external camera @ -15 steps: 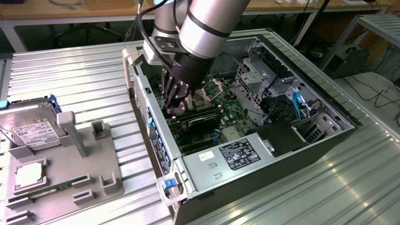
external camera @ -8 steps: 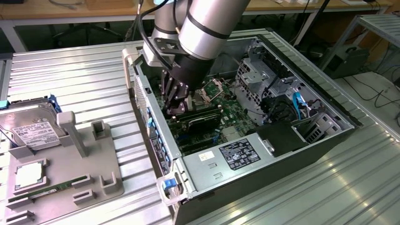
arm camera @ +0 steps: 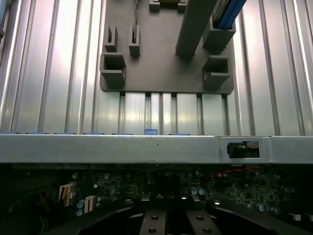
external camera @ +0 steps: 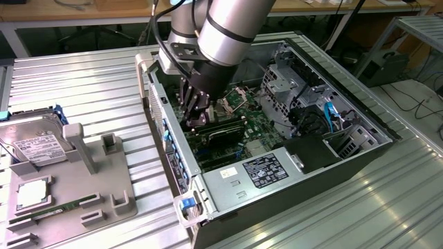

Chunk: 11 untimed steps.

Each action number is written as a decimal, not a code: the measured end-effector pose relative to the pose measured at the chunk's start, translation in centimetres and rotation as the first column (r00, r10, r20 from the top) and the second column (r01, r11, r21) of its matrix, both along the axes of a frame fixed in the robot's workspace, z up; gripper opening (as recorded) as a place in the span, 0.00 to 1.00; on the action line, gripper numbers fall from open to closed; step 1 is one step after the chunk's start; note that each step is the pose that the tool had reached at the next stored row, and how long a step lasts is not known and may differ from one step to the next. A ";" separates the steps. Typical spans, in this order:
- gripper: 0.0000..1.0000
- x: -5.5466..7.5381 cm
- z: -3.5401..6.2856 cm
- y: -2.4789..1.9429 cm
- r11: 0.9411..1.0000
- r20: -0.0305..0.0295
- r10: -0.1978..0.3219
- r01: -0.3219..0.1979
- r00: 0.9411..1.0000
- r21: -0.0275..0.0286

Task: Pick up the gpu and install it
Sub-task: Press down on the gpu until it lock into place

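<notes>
Inside the open computer case [external camera: 277, 155], on the ribbed metal surface [external camera: 90, 88]:
Hand [external camera: 196, 120]: lowered into the case near its rear wall, above the motherboard [external camera: 252, 127]; fingers drawn close together.
Hand, wrist view [arm camera: 168, 220]: dark fingers [arm camera: 151, 223] close side by side over the board.
Gpu [external camera: 223, 134]: black card seated on the motherboard, just below the fingertips; whether the fingers still grip its edge cannot be told.
Power supply [external camera: 260, 171]: silver box with a white label, at the near end of the case.
Grey holder tray [external camera: 90, 192]: on the surface at the exterior view's left, well apart from the case.
Hard drive [external camera: 35, 142]: silver, labelled, at the tray's far end.
Memory stick [external camera: 45, 211]: green, lying in a tray slot.
</notes>
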State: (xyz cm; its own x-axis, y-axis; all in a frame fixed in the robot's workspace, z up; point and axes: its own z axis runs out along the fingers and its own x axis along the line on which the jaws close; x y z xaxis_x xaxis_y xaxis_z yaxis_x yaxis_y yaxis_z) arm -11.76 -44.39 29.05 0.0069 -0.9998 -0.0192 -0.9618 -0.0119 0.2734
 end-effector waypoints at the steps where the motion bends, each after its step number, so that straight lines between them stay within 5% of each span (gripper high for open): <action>1: 0.11 0.0 0.00 0.00 1.000 0.009 0.001 -0.001 1.000 0.000; 8: 0.11 0.0 0.00 0.02 1.000 0.083 0.004 -0.004 0.997 0.000; 11: 0.11 0.0 0.00 0.02 1.000 0.108 0.005 -0.005 0.994 -0.001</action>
